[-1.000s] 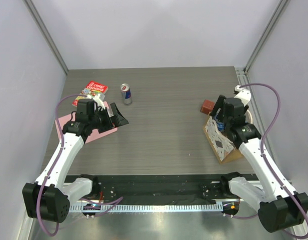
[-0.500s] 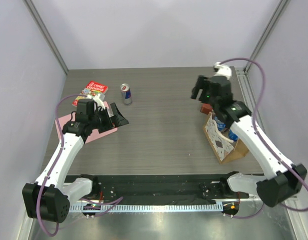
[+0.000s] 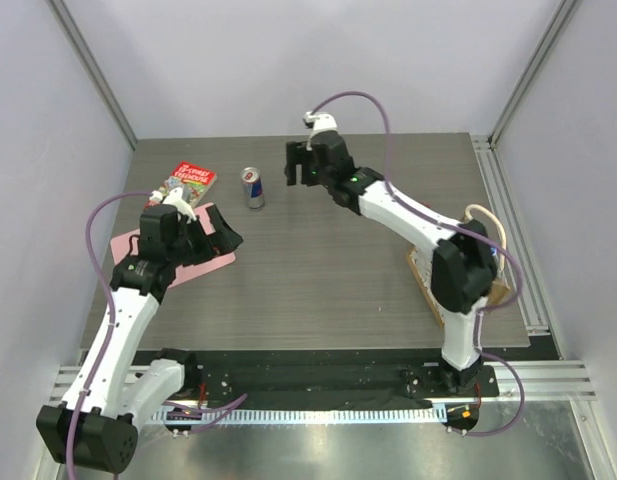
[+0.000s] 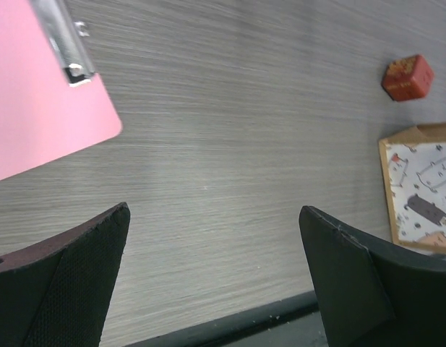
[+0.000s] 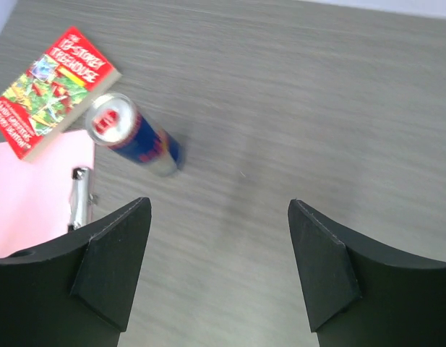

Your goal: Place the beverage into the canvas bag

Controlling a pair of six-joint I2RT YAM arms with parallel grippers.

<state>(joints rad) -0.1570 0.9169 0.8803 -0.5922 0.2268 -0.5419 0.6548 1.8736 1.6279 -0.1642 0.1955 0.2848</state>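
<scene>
The beverage, a blue and silver can (image 3: 252, 186), stands upright at the far left of the table; in the right wrist view the can (image 5: 132, 134) sits up and to the left of my fingers. My right gripper (image 3: 300, 165) (image 5: 219, 238) hangs just right of the can, open, with only bare table between its jaws. The canvas bag (image 3: 419, 270) stands at the right edge, mostly hidden by my right arm; its white printed panel (image 4: 421, 195) shows in the left wrist view. My left gripper (image 3: 223, 232) (image 4: 215, 253) is open and empty beside the pink clipboard.
A pink clipboard (image 3: 183, 265) (image 4: 42, 108) lies at the left, with a red book (image 3: 183, 183) (image 5: 53, 90) behind it, close to the can. A small red cube (image 4: 407, 77) sits on the table beyond the bag. Metal rails run along the right and near edges.
My right arm has swung from over the bag at the right, across the far side of the table, to beside the can. The left arm has lifted and shifted slightly.
</scene>
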